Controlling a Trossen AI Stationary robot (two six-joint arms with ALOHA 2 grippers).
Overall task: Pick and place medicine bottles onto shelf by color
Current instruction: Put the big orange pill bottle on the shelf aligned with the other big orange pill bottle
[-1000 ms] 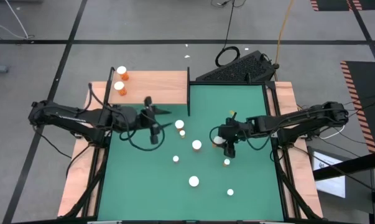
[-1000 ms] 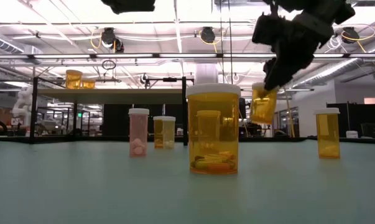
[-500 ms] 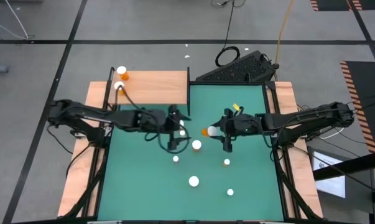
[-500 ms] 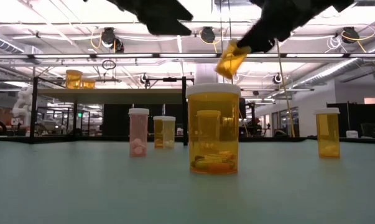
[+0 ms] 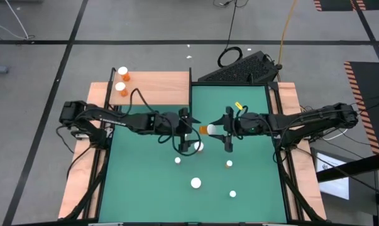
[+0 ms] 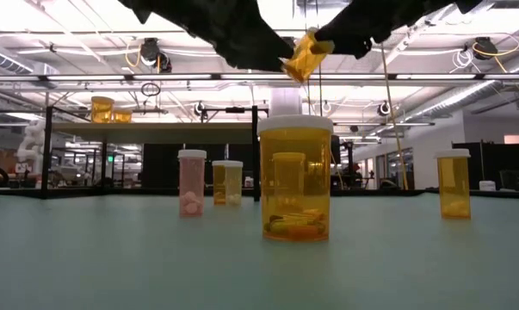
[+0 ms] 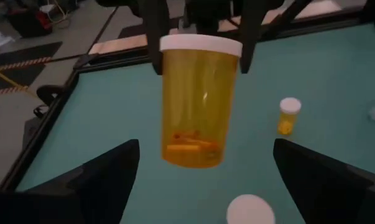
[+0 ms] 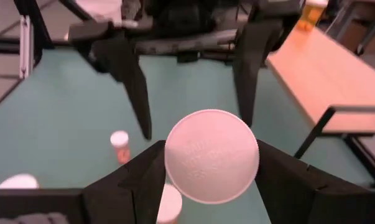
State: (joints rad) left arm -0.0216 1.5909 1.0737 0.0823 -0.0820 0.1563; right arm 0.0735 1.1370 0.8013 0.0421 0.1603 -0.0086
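An orange medicine bottle (image 7: 198,102) with a white cap hangs in the air over the middle of the green mat (image 5: 252,182), and my right gripper (image 5: 218,130) is shut on it. My left gripper (image 5: 189,130) faces it from the table's left. It is open, with one finger on either side of the bottle's bottom end (image 7: 193,158) and a gap on both sides. Two orange bottles (image 5: 122,80) stand on the wooden shelf (image 5: 158,88) at the far left. Several more bottles stand on the mat, among them one (image 5: 198,146) just below the grippers. My right gripper pinches the bottle's white cap (image 7: 168,43) between its two fingers, which come roughly level from the table's right. The cap's flat top (image 8: 212,155) faces back into the gripper. The orange body sticks out toward the table's left, tilted a little down, lifted clear of the mat.
White-capped bottles stand on the mat's near half (image 5: 195,182), (image 5: 229,163), (image 5: 177,160), (image 5: 232,194). A large orange bottle (image 6: 294,176) is close to the low camera. Black posts (image 5: 190,81) frame the shelf. A dark keyboard-like object (image 5: 239,69) lies beyond the mat.
My right gripper has risen and tipped, swinging the bottle from hanging nearly upright to lying almost level with its bottom toward the table's left. My left gripper has moved toward the table's right and a little down, up to the bottle's bottom end.
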